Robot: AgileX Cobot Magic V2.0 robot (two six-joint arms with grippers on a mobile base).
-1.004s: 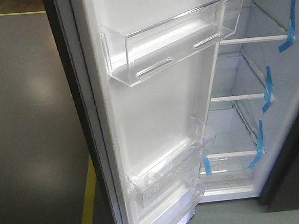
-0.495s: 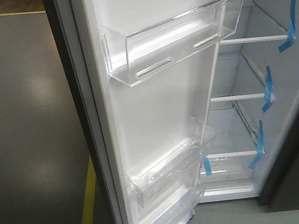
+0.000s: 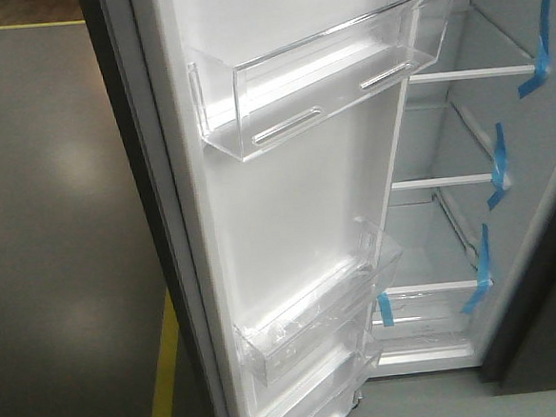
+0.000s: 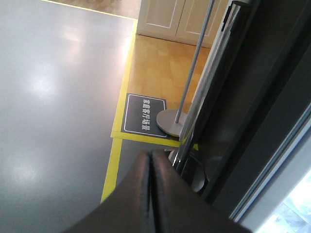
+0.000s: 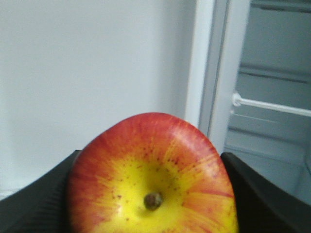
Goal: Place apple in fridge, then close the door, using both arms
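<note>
**Apple in hand, door standing open**

Your right gripper (image 5: 151,206) is clamped on the apple (image 5: 153,170), stem dimple toward the lens, in front of the white lining of the door (image 3: 287,198). Your left gripper (image 4: 150,194) is pressed closed on nothing, above the grey floor (image 4: 58,97) beside the door's dark outer face. Beyond the clear door bins (image 3: 325,67), the fridge (image 3: 433,236) shelves carry blue tape (image 3: 497,164).

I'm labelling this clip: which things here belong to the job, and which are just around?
Job: apple, right gripper holding it, fridge, door, left gripper.
Just around: floor sign, pole stand, yellow floor line, white cabinet.
</note>
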